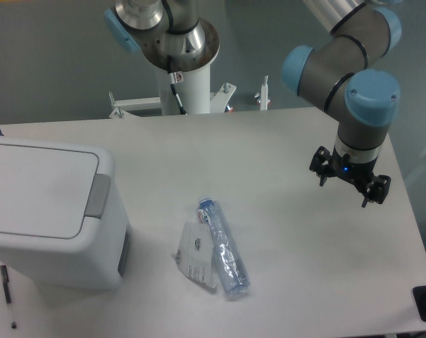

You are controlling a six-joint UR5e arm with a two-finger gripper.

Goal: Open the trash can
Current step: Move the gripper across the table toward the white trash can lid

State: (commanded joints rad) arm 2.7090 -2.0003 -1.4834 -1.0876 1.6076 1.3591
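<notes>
The trash can (47, 211) is sitting at the tabletop's (290, 232) left edge, lid down. The end effector (349, 184) is hovering far right — fingers spread, holding nothing. A bottle (223, 248) and paper (196, 257) are lying between; a pen (8, 294) is resting near left.

The pale grey bench (297, 246) fills most of the frame. The white trash can (47, 211) sits at left, lid down. A crushed clear bottle (223, 248) lies at lower centre, touching a crumpled paper label (193, 258). A thin pen (8, 296) lies at lower left.
</notes>
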